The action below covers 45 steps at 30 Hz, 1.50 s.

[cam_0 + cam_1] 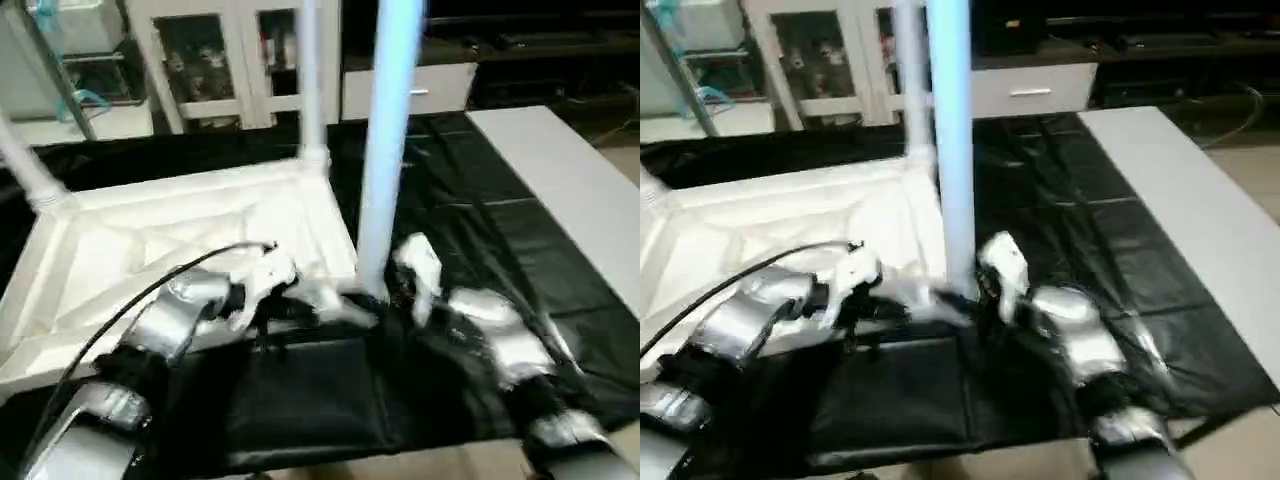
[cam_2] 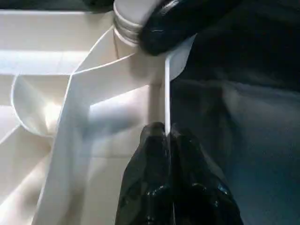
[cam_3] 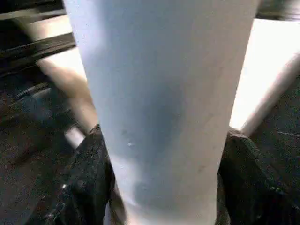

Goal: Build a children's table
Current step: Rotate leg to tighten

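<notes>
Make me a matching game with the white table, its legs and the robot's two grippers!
Things:
1. tabletop
2. near leg
3. left gripper
4. far leg

States:
A. pinching the thin edge of the tabletop
B. lying upside down on the black cover
C. standing in the far corner socket
D. held upright between the right gripper's fingers

Pairs: 1-B, 2-D, 3-A, 4-C
</notes>
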Available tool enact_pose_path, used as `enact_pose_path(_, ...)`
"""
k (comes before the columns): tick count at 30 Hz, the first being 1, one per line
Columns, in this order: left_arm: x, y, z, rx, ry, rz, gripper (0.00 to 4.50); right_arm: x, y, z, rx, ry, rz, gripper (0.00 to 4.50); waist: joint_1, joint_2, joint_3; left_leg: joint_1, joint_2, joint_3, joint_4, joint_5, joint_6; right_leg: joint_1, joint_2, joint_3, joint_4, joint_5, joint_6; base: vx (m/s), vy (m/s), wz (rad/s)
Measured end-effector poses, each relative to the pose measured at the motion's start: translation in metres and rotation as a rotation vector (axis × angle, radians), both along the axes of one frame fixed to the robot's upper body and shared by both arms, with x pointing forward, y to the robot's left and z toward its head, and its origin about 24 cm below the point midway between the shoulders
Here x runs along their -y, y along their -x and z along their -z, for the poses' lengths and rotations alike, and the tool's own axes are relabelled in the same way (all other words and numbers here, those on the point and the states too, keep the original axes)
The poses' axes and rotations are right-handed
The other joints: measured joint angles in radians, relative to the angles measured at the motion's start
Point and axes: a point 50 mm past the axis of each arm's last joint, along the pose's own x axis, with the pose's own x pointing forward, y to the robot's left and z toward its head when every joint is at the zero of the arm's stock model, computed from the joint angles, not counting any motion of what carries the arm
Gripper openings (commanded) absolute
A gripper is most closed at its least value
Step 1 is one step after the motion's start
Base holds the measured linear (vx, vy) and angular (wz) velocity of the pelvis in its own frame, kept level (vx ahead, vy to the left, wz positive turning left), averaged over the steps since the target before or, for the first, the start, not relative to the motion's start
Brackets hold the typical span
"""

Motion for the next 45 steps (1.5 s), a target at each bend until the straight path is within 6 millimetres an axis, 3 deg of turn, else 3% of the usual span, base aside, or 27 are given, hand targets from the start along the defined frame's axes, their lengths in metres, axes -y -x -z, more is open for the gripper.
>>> enact_pose_path(3,0.026,-0.017,0.0,0.027,-0.003,-0.13,0.0,-0.001,-0.018,-0.001,-0.013,-0.011,0.275,2.67,-0.001,0.001,0.001,0.001,-0.001,0.0,0.001,0.0,0.0,0.002,0.0,0.002,-0.001,-0.001,0.002,-0.017,0.004,0.0)
enact_pose_path(8,0.061,-0.03,-0.003,0.038,-0.01,-0.279,0.0,-0.009,-0.037,-0.006,-0.041,0.009,0.571,2.67,-0.001,0.003,0.001,0.001,-0.003,0.0,0.002,0.0,0.0,0.002,-0.002,0.002,-0.001,0.003,-0.003,0.0,0.0,0.0)
enact_pose_path(13,0.076,-0.033,-0.004,0.063,-0.004,-0.321,0.0,-0.012,-0.045,-0.01,-0.06,0.012,0.711,2.67,0.001,0.004,0.0,-0.001,-0.003,-0.001,0.0,0.0,0.001,0.001,-0.002,0.0,-0.001,0.001,0.002,0.0,0.0,0.0)
enact_pose_path(21,0.074,-0.034,-0.004,0.105,0.001,-0.299,0.0,-0.012,-0.045,-0.01,-0.018,-0.019,0.705,2.67,0.002,0.003,0.0,-0.004,-0.002,-0.001,0.0,0.0,0.001,-0.002,-0.002,0.0,-0.002,0.0,0.002,0.0,0.0,0.0)
enact_pose_path(22,0.074,-0.034,-0.004,0.11,0.004,-0.293,0.0,-0.011,-0.044,-0.01,-0.007,-0.029,0.695,3.23,0.003,0.003,0.0,-0.005,-0.002,-0.001,0.0,0.0,0.001,-0.003,-0.002,0.0,-0.002,0.0,0.002,0.0,0.0,0.0)
enact_pose_path(23,0.073,-0.034,-0.004,0.115,0.007,-0.287,0.0,-0.01,-0.043,-0.009,0.001,-0.04,0.685,3.37,0.003,0.003,0.001,-0.006,-0.002,-0.001,0.0,0.0,0.001,-0.004,-0.002,-0.001,-0.002,0.0,0.002,0.0,0.0,0.0)
enact_pose_path(25,0.065,-0.036,-0.004,0.132,-0.006,-0.303,0.0,-0.015,-0.04,-0.01,0.018,-0.078,0.637,3.43,-0.004,0.003,0.001,-0.007,-0.001,-0.001,0.0,0.0,0.001,-0.005,-0.001,-0.001,-0.001,0.0,0.002,0.0,0.0,0.0)
enact_pose_path(27,0.054,-0.04,-0.004,0.15,-0.025,-0.341,0.0,-0.023,-0.036,-0.01,0.041,-0.117,0.572,3.57,-0.023,0.003,0.001,-0.007,0.0,-0.001,0.0,0.002,0.004,-0.006,0.001,0.0,-0.001,0.001,0.002,0.0,0.0,0.0)
enact_pose_path(28,0.052,-0.041,-0.004,0.154,-0.026,-0.351,0.0,-0.024,-0.035,-0.011,0.05,-0.122,0.557,3.79,-0.025,0.003,0.001,-0.007,0.001,-0.001,0.0,0.002,0.005,-0.006,0.001,-0.001,-0.001,0.001,0.002,0.0,0.0,0.0)
enact_pose_path(30,0.051,-0.041,-0.004,0.16,-0.023,-0.351,0.0,-0.023,-0.034,-0.014,0.084,-0.118,0.527,3.79,-0.026,0.004,0.001,-0.008,0.001,-0.001,0.0,0.002,0.005,-0.006,0.001,-0.001,-0.002,0.0,0.002,0.0,0.0,0.0)
enact_pose_path(33,0.053,-0.041,-0.004,0.175,-0.014,-0.329,0.0,-0.011,-0.024,-0.017,0.174,-0.089,0.484,3.79,-0.021,0.004,0.001,-0.01,0.001,-0.001,0.0,0.002,0.007,-0.006,0.001,-0.002,-0.005,0.0,0.002,0.0,0.0,0.0)
enact_pose_path(38,0.051,-0.042,-0.003,0.258,-0.028,-0.333,0.0,0.013,0.005,-0.002,0.197,-0.061,0.477,3.79,-0.024,0.009,0.003,-0.012,0.001,-0.001,0.0,0.002,0.008,-0.006,0.001,-0.002,-0.007,0.002,0.004,0.0,0.0,0.0)
enact_pose_path(39,0.05,-0.042,-0.004,0.254,-0.015,-0.341,0.44,0.015,0.009,-0.002,0.2,-0.064,0.477,3.82,-0.025,0.012,0.003,-0.012,0.001,-0.001,0.0,0.002,0.008,-0.006,0.001,-0.002,-0.007,0.002,0.004,0.0,0.0,0.0)
enact_pose_path(41,0.047,-0.043,-0.006,0.219,0.063,-0.376,0.56,0.017,0.017,-0.002,0.215,-0.075,0.477,3.82,-0.025,0.018,0.007,-0.012,0.001,-0.001,0.001,0.002,0.008,-0.007,0.001,-0.001,-0.006,0.002,0.005,0.0,0.0,0.0)
enact_pose_path(45,0.053,-0.049,-0.038,0.303,0.243,-0.355,0.94,0.015,0.023,-0.01,0.239,-0.118,0.484,3.82,-0.015,0.017,0.009,-0.014,0.001,-0.002,0.001,0.003,0.009,-0.009,0.001,-0.002,-0.005,0.002,0.005,0.0,0.0,0.0)
